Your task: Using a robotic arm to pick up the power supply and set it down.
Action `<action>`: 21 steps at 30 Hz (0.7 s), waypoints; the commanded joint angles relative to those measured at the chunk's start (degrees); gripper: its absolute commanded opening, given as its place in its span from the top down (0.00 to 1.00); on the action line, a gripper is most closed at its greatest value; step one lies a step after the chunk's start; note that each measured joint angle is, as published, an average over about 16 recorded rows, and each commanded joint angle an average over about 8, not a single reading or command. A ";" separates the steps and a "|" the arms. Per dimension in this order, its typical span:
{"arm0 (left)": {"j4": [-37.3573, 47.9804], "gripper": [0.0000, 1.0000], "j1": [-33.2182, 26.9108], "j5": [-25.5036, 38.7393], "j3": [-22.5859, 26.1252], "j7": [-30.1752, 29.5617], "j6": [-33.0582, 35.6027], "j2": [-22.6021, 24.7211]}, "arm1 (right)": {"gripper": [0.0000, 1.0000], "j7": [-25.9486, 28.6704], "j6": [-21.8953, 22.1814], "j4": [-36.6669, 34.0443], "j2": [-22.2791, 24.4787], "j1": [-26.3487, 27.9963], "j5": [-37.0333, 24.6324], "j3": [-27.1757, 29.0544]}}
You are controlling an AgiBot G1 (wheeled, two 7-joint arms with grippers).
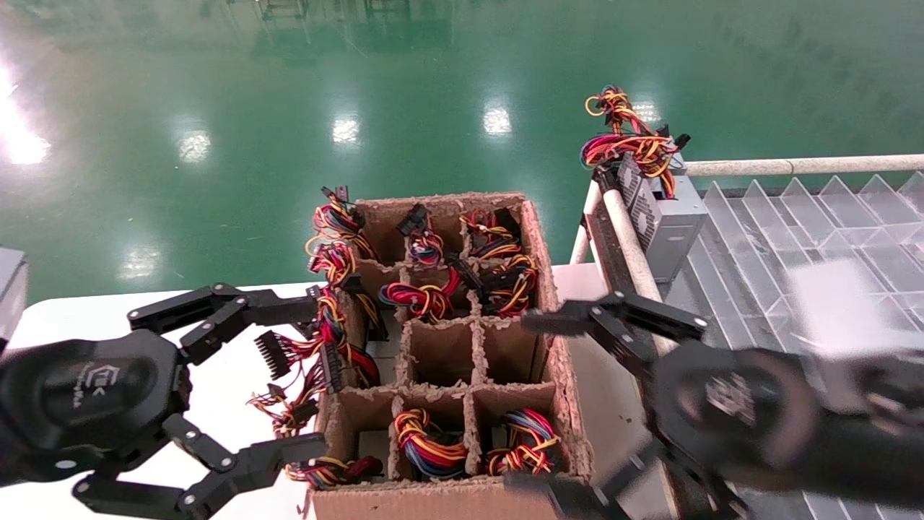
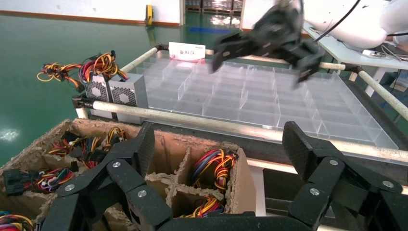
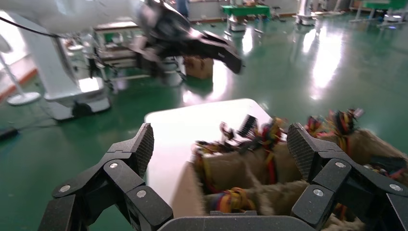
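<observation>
A cardboard box (image 1: 548, 289) with divider cells stands on the white table. Several cells hold looped red, yellow and black wire bundles (image 1: 426, 297), and more bundles (image 2: 214, 166) show in the left wrist view. The power supply bodies sit deep in the cells and are mostly hidden, so I cannot tell which one is the task's. My left gripper (image 1: 317, 375) (image 2: 219, 144) hovers open at the box's left side, with nothing in it. My right gripper (image 1: 527, 404) (image 3: 219, 144) is open and empty over the box's right edge.
A grey vented box (image 1: 668, 217) with a big wire tangle rests on the rack's far corner. A clear plastic divided tray (image 1: 794, 231) fills the rack at right, behind a metal rail (image 1: 635, 245). Loose connectors (image 1: 278, 354) hang over the box's left wall.
</observation>
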 commanded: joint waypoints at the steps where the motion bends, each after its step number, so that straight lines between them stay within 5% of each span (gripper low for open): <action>1: 0.00 1.00 0.00 0.00 0.00 0.00 0.00 0.00 | 0.00 -0.38 1.10 -0.96 -1.28 0.85 -1.97 -0.86; 21: 0.00 1.00 0.00 0.00 0.00 0.00 0.00 0.00 | 0.00 2.79 2.63 -3.96 -20.28 13.17 -23.64 -16.00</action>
